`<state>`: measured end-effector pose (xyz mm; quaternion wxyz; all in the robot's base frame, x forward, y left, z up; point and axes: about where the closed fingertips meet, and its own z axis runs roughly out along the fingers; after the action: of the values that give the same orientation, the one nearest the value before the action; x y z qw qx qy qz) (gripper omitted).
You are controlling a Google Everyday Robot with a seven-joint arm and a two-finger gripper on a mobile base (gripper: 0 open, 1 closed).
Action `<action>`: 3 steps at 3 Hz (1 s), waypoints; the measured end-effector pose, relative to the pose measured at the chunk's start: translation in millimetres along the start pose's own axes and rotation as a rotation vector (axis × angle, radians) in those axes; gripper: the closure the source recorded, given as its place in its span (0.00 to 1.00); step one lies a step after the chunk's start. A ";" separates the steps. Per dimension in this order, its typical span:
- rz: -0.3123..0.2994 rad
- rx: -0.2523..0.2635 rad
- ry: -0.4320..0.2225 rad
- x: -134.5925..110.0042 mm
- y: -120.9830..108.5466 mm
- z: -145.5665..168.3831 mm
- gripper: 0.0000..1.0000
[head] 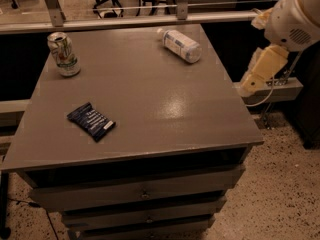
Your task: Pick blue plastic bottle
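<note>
Snack packet (91, 122): counter (165, 109) front-left.
End effector (260, 71): off right edge, well apart; it is open.
Can (63, 54): far-left corner.
Blue plastic bottle (180, 45): lying far-right; I judge light, slick, squashy; grip mid-label.

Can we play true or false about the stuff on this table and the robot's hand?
1. The blue plastic bottle lies on its side near the far edge of the table. True.
2. The gripper is holding the bottle. False: it hangs beyond the table's right edge, apart from the bottle.
3. The can stands upright at the far left corner. True.
4. The snack packet sits on top of the can. False: it lies flat on the table, nearer the front, apart from the can.
</note>
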<state>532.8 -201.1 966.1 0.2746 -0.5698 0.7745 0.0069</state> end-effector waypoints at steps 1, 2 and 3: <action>0.059 0.028 -0.148 -25.7 -40.2 38.3 0.00; 0.075 0.037 -0.183 -30.5 -51.5 50.5 0.00; 0.073 0.035 -0.181 -30.6 -50.3 49.7 0.00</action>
<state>604.2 -175.8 952.4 0.3529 -0.5332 0.7669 0.0546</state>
